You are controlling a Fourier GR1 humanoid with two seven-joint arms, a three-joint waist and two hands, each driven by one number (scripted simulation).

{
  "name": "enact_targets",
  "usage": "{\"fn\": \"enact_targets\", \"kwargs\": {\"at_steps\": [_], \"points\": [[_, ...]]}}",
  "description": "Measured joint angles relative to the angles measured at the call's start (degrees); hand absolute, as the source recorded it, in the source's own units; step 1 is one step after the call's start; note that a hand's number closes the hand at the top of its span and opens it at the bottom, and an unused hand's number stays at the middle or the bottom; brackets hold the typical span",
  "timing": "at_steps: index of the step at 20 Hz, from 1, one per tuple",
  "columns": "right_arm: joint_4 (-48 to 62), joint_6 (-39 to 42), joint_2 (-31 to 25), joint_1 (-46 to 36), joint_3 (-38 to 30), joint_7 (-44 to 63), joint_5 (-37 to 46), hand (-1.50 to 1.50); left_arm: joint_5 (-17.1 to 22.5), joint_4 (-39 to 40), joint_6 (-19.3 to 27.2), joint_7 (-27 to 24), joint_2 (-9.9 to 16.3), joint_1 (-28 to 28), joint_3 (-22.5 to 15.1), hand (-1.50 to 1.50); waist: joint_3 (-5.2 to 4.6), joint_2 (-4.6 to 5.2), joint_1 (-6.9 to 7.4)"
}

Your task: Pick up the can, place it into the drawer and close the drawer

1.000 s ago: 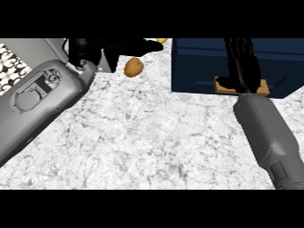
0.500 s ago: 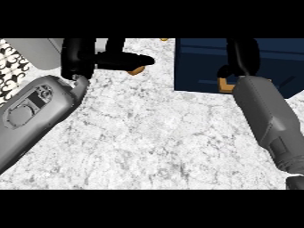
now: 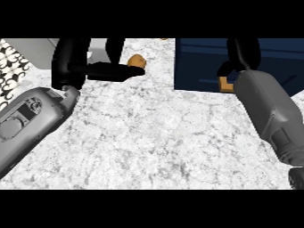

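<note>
- Head view: white marbled stone counter (image 3: pixel 161 138) carries a dark blue box-shaped drawer (image 3: pixel 273 62) at upper right.
- Right hand (image 3: pixel 243 55), over the drawer, is at its orange-brown handle (image 3: pixel 226 83); left hand (image 3: pixel 95 67) rests open.
- Closing step, I judge; next, push the drawer shut.

The navy drawer (image 3: pixel 273 62) stands open at the upper right over the marbled surface (image 3: pixel 154 142), and only a small orange-brown part of the handle (image 3: pixel 226 83) shows at its front edge, mostly hidden.
</note>
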Motion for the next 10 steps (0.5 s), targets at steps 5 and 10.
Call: {"fn": "enact_targets", "kwargs": {"at_steps": [5, 10], "points": [[0.03, 0.47, 0.34, -0.33, -3.27, -6.31, -3.76, -1.5, -0.57, -1.69, 0.05, -0.6, 0.19, 2.2, 0.15, -1.5, 0.08, 0.11, -0.42], [-0.86, 2.47, 1.19, -0.72, -8.33, -12.2, -9.51, -1.5, -0.63, -2.84, -0.27, -1.46, 0.58, 4.46, 0.65, -1.5, 0.14, 0.03, -0.88]]}}
